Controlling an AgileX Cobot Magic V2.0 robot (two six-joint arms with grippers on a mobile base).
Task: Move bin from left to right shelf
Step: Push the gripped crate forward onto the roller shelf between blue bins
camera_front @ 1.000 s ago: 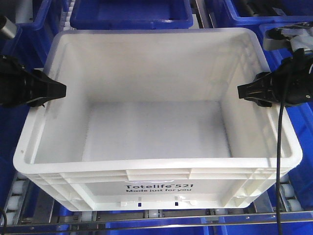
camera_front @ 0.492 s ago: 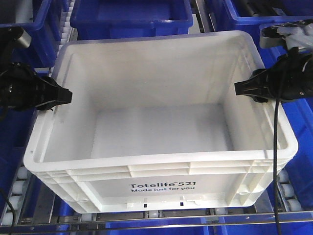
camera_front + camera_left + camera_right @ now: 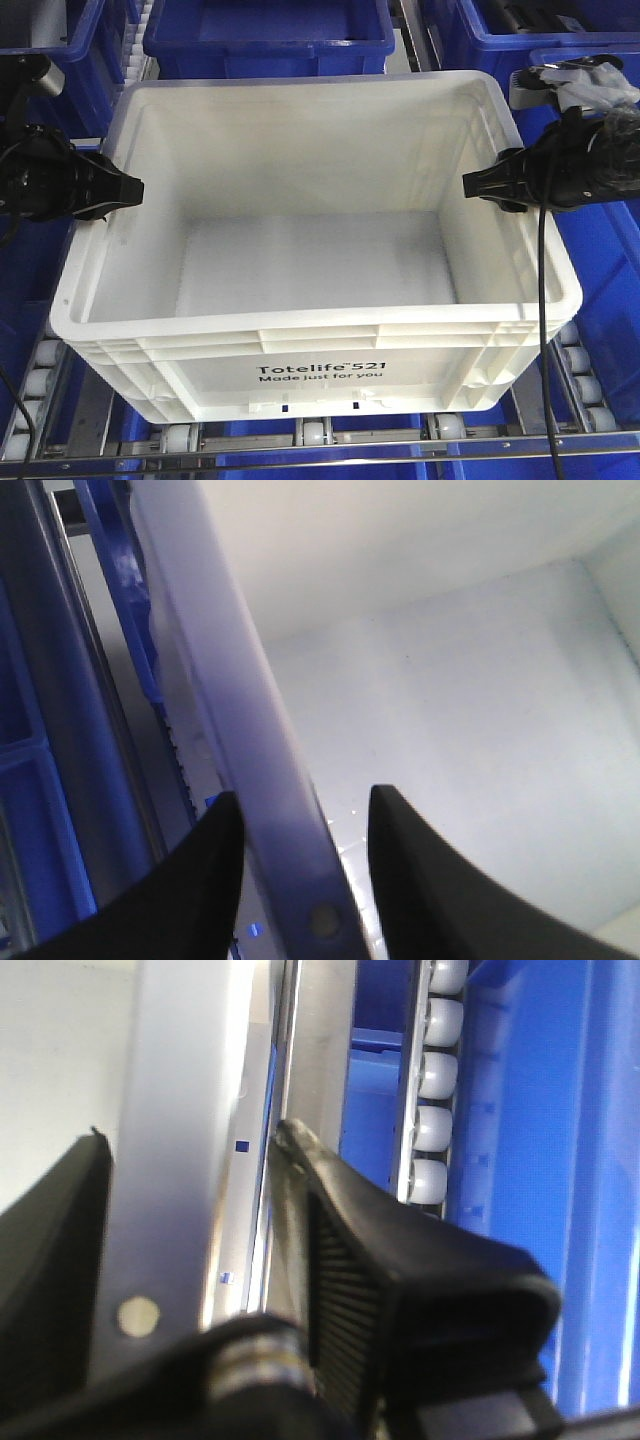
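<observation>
Grippers clamp the bin's two side rims.
Left gripper [image 3: 125, 190] at 9 o'clock and right gripper [image 3: 480, 187] at 3 o'clock each straddle the rim of the white bin [image 3: 310, 375], one finger inside, one outside, closed on the wall. It is held above the roller rack [image 3: 575, 365], blue totes [image 3: 265, 30] at 12 o'clock.

White bin [image 3: 300, 250] with black lettering, dark blue totes [image 3: 265, 35], black grippers

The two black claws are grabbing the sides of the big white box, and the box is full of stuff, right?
Only partly. The left gripper and right gripper do straddle the rim of the white bin, but it is empty: the front-facing view shows only its bare floor.
</observation>
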